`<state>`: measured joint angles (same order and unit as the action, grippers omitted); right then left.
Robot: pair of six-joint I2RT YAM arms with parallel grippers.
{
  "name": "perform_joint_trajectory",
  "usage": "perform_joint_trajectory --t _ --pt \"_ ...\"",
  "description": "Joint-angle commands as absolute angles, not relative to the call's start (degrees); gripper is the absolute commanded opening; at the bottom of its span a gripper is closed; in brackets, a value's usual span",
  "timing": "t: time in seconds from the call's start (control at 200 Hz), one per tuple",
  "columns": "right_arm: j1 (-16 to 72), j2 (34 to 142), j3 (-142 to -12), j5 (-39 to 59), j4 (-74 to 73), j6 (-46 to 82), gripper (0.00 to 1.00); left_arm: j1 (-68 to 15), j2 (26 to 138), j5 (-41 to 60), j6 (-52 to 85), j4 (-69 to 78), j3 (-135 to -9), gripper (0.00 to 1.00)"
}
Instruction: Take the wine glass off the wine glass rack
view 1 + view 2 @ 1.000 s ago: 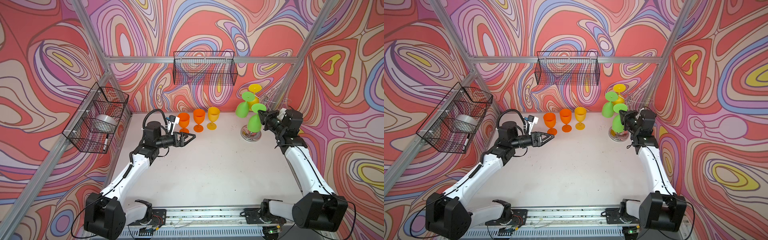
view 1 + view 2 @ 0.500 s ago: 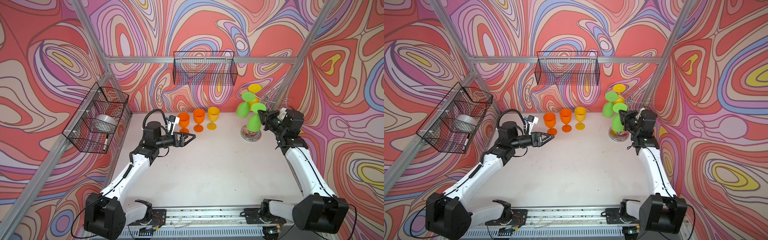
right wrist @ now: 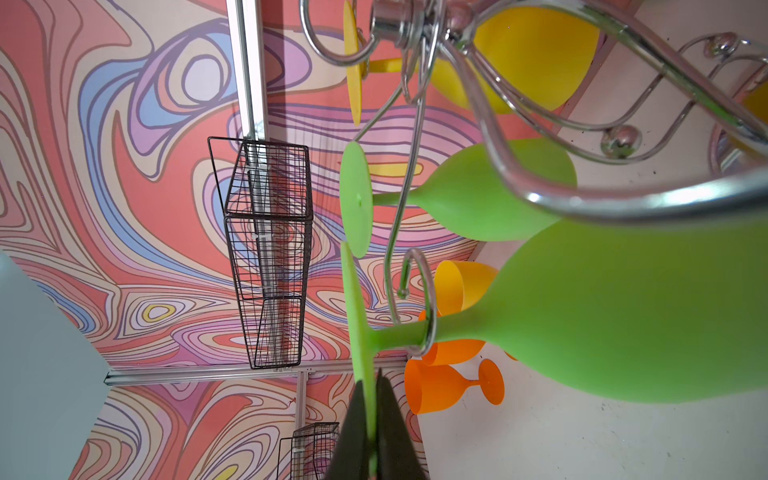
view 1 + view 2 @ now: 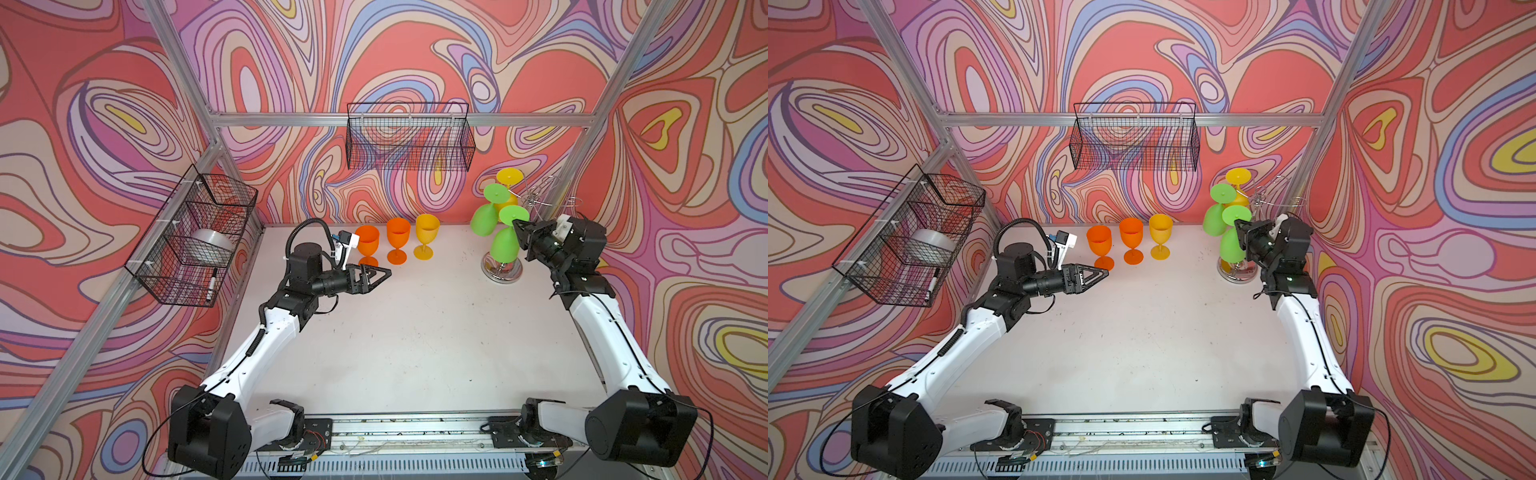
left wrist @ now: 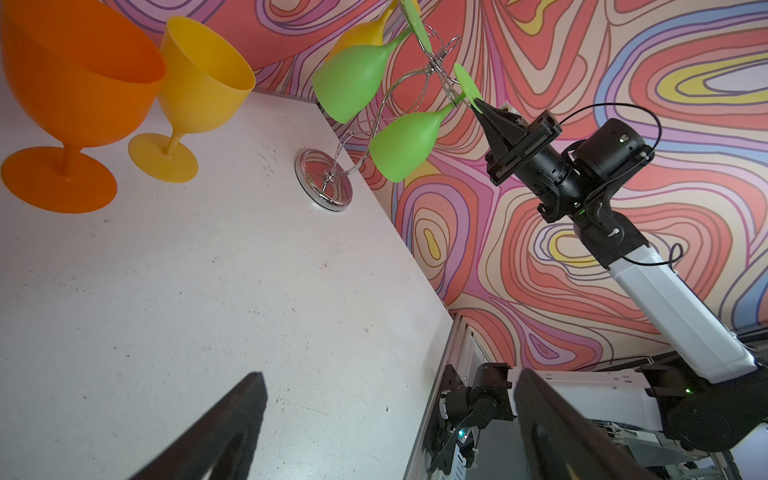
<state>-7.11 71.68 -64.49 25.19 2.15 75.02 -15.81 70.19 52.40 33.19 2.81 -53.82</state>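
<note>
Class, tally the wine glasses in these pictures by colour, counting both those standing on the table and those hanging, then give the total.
Orange glasses: 2
Yellow glasses: 2
Green glasses: 2
Total: 6

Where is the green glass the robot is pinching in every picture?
In a top view: green wine glass hangs upside down, right of centre.
In a top view: same place.
Left wrist: the green one touching the right end effector.
Right wrist: the big, closest green bowl.
Shared landmark: the shiny wine glass rack holding it.
</note>
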Motion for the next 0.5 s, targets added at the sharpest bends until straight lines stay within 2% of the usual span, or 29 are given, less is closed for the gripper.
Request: perform_joint_trajectory --t 0.0,0.496 --pt "-6.42 72.56 -65.69 25.75 0.45 74.27 0.00 -16.05 70.32 52.27 32.43 3.16 -53.96 0.93" --pt "-6.02 77.76 -70.16 25.76 -3.86 76.20 0.00 -16.03 70.49 52.07 31.99 2.56 -54.14 0.93"
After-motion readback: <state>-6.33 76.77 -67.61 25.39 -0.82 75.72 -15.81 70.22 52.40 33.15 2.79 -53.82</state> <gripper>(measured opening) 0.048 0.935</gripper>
